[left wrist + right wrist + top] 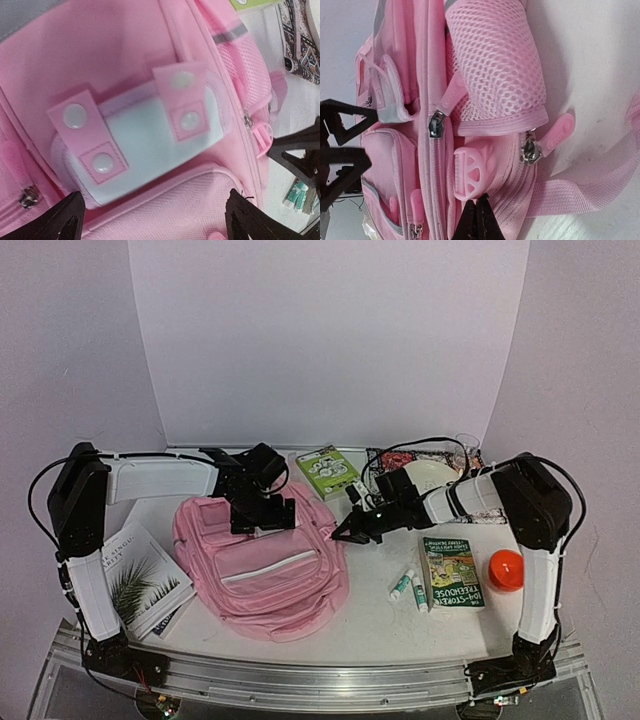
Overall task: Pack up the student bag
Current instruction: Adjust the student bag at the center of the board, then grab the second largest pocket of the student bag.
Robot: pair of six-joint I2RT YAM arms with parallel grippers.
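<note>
The student bag (265, 565), pink and soft, lies flat on the table between the arms. My left gripper (262, 515) hovers open over its top end, with both black fingers spread wide over the pale patch with pink snap tabs (145, 135) and nothing between them (155, 220). My right gripper (345, 533) is at the bag's right side. Its fingertips (480, 205) are shut tight together, pressed against the pink fabric just under a pink plastic buckle (470, 172), below the mesh side pocket (495, 65). Whether any fabric is pinched cannot be told.
A green book (327, 470) and a patterned cloth with a white plate (430, 472) lie at the back. Right of the bag are two glue sticks (402, 585), a green storybook (452, 573) and an orange bowl (506, 569). A white book with a leaf (140, 575) lies left.
</note>
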